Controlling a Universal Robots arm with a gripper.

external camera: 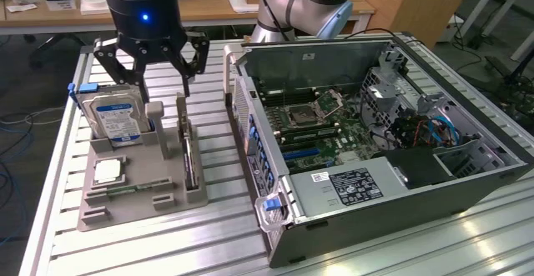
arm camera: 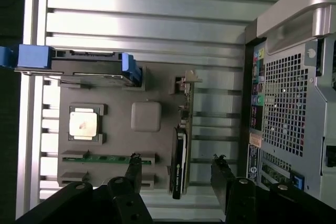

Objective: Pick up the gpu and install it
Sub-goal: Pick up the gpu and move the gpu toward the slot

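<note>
At the left of the exterior view, a hard drive (external camera: 117, 114) stands upright in the back corner of a grey holder (external camera: 137, 210) that lies on the slatted metal table (external camera: 351, 260). The drive has blue side rails and a blue-and-white label, but its print is too small to read. In front of it on the holder lie a square silver processor chip (external camera: 109, 171) and a green memory stick (external camera: 124, 191), each in its own recess.

Above the holder, in the upper left of the frame, hangs the gripper (external camera: 164, 94). Its fingers are spread wide and hold nothing, and a blue light glows on its black body. The gpu (external camera: 190, 157) stands on edge in the slot along the holder's right side, left of centre. In the wrist view the card sits in the gap between the two fingers, touching neither.

The open computer case (external camera: 467, 182) takes up the centre and right of the frame. Inside it are the motherboard (external camera: 334, 144), with a bare processor socket (external camera: 304, 113), and blue cables (external camera: 434, 129). The power supply (external camera: 354, 185) has a black-and-white label whose text cannot be read.
</note>
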